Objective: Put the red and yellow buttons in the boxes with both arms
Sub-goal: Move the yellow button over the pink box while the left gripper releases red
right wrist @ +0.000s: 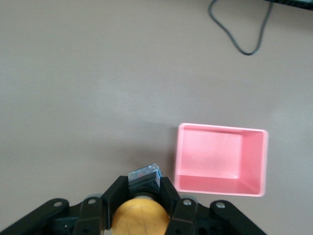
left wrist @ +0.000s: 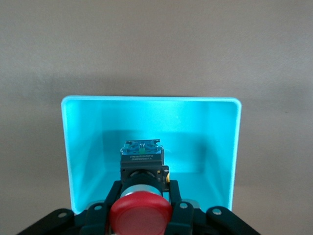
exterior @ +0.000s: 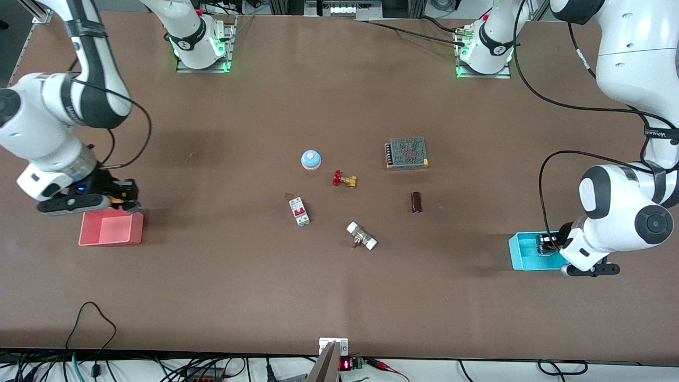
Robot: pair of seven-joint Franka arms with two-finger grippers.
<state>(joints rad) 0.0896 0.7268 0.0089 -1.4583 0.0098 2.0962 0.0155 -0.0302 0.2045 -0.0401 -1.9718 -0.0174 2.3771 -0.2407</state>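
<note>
Over the cyan box (exterior: 522,253) at the left arm's end of the table, the left gripper (left wrist: 141,205) clamps the red button (left wrist: 141,216); over the table just beside the pink box (right wrist: 221,159), toward the robots' bases, the right gripper (right wrist: 141,205) grips the yellow button (right wrist: 140,215), with the pink box empty

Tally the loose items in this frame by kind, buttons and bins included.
Mushroom-cap push-buttons, red and yellow: 2
Plastic bins, pink and cyan: 2
Other parts lying mid-table: 6
Total: 10
</note>
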